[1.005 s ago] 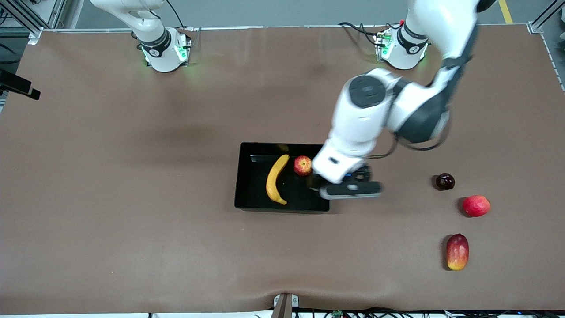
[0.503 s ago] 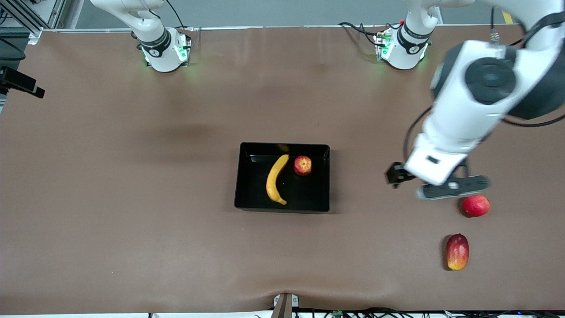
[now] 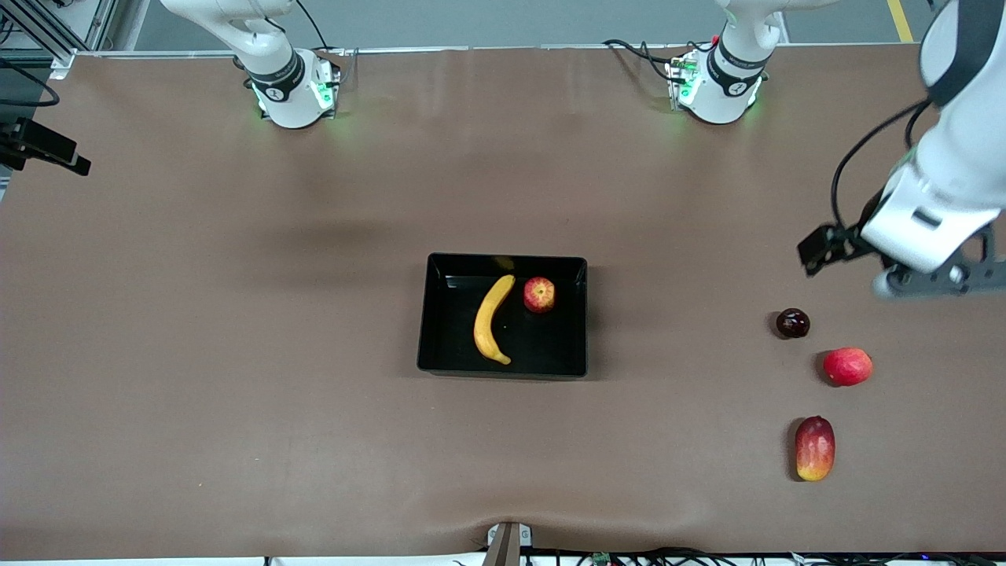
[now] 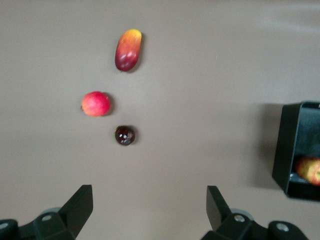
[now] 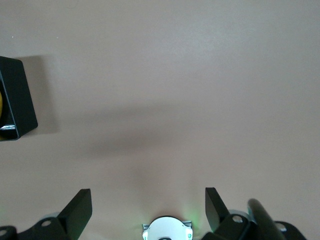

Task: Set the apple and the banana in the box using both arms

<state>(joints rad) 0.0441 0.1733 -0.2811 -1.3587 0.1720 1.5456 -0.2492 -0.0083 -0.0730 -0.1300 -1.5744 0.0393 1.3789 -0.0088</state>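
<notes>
The black box (image 3: 442, 338) sits mid-table. The yellow banana (image 3: 491, 318) and the red streaked apple (image 3: 539, 295) lie in it, side by side. My left gripper (image 3: 932, 281) is open and empty, up over the table at the left arm's end, well away from the box. In the left wrist view its gripper (image 4: 149, 189) is over bare mat, with the box (image 4: 292, 145) and apple (image 4: 310, 170) at the edge. My right gripper (image 5: 148, 192) is open and empty, high over its own base; the box corner (image 5: 15, 100) shows in its view.
Three loose fruits lie toward the left arm's end: a dark plum (image 3: 792, 323), a pinkish-red round fruit (image 3: 847, 366) and a red-yellow mango (image 3: 814, 448) nearest the front camera. They also show in the left wrist view: plum (image 4: 124, 135), round fruit (image 4: 95, 103), mango (image 4: 128, 50).
My left arm has swung from beside the box out to the left arm's end of the table, empty. The banana and apple have stayed in the box.
</notes>
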